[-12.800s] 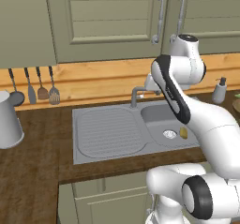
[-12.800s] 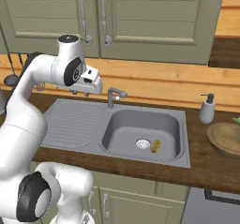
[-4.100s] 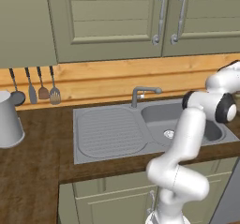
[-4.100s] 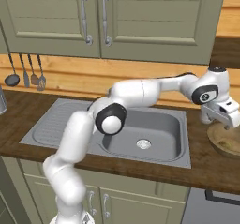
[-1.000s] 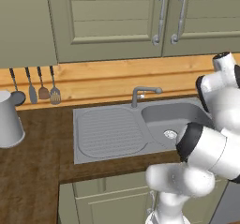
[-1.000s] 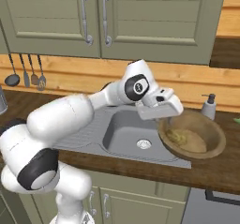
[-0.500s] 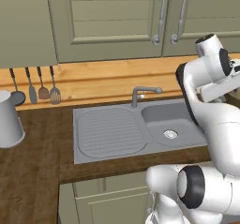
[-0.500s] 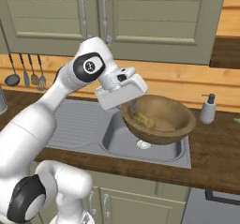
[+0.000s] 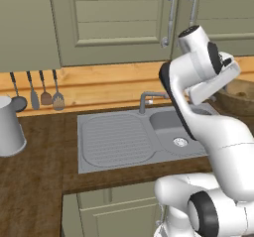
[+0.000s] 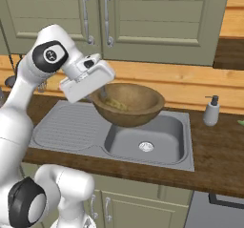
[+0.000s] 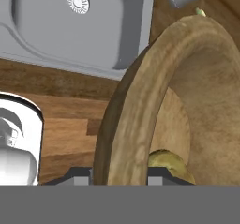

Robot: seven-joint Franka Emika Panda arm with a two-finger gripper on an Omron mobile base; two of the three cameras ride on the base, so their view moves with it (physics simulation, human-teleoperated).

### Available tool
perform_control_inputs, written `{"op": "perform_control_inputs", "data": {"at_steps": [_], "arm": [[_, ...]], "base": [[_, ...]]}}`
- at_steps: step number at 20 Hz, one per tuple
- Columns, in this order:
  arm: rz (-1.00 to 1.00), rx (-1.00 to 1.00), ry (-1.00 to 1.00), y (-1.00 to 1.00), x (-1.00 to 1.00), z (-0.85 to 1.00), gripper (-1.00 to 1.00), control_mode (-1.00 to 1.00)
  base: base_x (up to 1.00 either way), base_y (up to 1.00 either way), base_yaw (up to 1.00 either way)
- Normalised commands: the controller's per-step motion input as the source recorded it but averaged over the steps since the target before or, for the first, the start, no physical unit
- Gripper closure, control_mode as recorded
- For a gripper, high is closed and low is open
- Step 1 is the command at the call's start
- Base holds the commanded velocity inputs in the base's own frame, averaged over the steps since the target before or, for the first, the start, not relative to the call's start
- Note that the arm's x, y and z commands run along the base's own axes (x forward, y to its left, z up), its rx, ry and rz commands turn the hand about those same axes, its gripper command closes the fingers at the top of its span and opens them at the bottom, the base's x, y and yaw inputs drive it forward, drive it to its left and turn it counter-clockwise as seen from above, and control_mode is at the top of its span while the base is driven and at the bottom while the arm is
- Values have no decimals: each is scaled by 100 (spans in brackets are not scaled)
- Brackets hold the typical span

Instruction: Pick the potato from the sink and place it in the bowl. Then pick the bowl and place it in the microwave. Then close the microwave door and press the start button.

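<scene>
The cabinets (image 10: 157, 17) run along the far wall above a strip of light wood. Below them the dark wooden counter (image 10: 219, 150) carries the sink (image 10: 71, 122), its ribbed draining board to the left and its deep basin to the right, with the round silver drain (image 10: 146, 146) in the basin floor and the curved faucet (image 9: 149, 98) at the far edge.

The bowl (image 10: 128, 103) hangs in the air in front of the counter, clear of it and tilted a little. In the left base view it shows at the right edge (image 9: 240, 96), beyond the arm. The gripper (image 10: 99, 94) has closed its fingers over the bowl's left rim; in the hand view the rim stands between the two dark fingertips (image 11: 78, 175), one outside the wall and one inside.

A grey jug (image 9: 9, 127) stands on the counter at the far left, and dark utensils (image 9: 45, 89) hang on the wall beside it. A soap bottle (image 10: 211, 111) stands on the counter to the right of the sink.

The potato (image 10: 113, 103) lies inside the bowl, on its bottom near the gripped side; the hand view shows it (image 11: 169, 164) just beside the inner fingertip.
</scene>
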Motion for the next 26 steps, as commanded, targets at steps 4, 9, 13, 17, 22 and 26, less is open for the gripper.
{"op": "perform_control_inputs", "data": {"at_steps": [4,9,13,17,22,26], "arm": [[10,0,-7,15,-5,5,100,-100],[11,-2,-17,0,1,0,100,-100],[3,-2,-2,0,4,0,100,100],[0,0,0,0,0,0,100,100],[0,0,0,0,0,0,100,100],[0,0,0,0,0,0,100,100]], "base": [[0,0,0],[0,0,0],[0,0,0],[-52,0,0],[-96,1,0],[-80,1,3]]}}
